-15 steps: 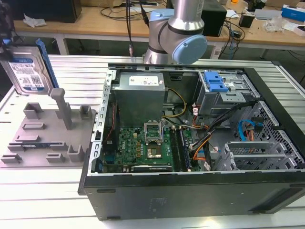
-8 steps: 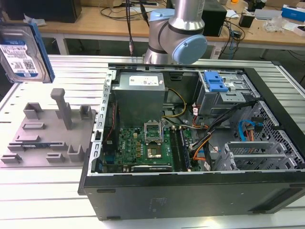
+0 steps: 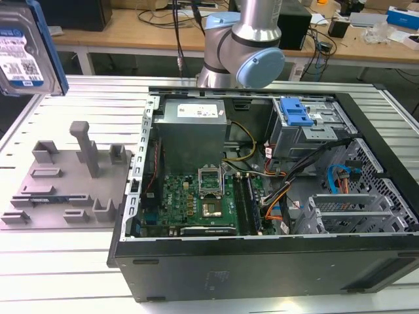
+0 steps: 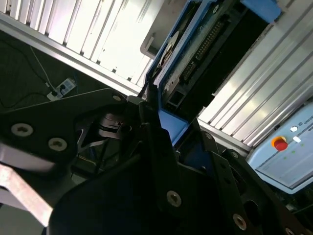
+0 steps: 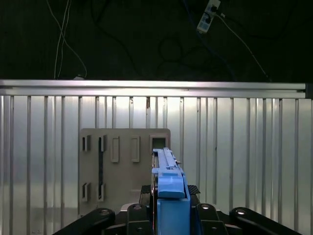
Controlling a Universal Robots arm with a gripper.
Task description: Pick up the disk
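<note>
The disk [image 3: 25, 55], silver with a white-and-blue label and blue side rails, hangs in the air at the exterior view's far left, well above the table. In the first wrist view I see the disk [image 5: 165, 166] edge-on, and my gripper [image 5: 168, 193] is shut on it, with black fingers [image 5: 145, 192] pressing both sides. In the second wrist view the disk [image 4: 195, 54] juts out from the black gripper [image 4: 164, 117]. The grey fixture plate [image 5: 122, 166] lies on the table to the left of the disk in the first wrist view.
The grey fixture plate [image 3: 62, 190] with upright posts rests on the ribbed metal table [image 3: 59, 261]. An open computer case [image 3: 275, 216] with a blue-latched drive cage [image 3: 294, 114] takes up the exterior view's right. The arm's base [image 3: 242, 46] stands behind the case.
</note>
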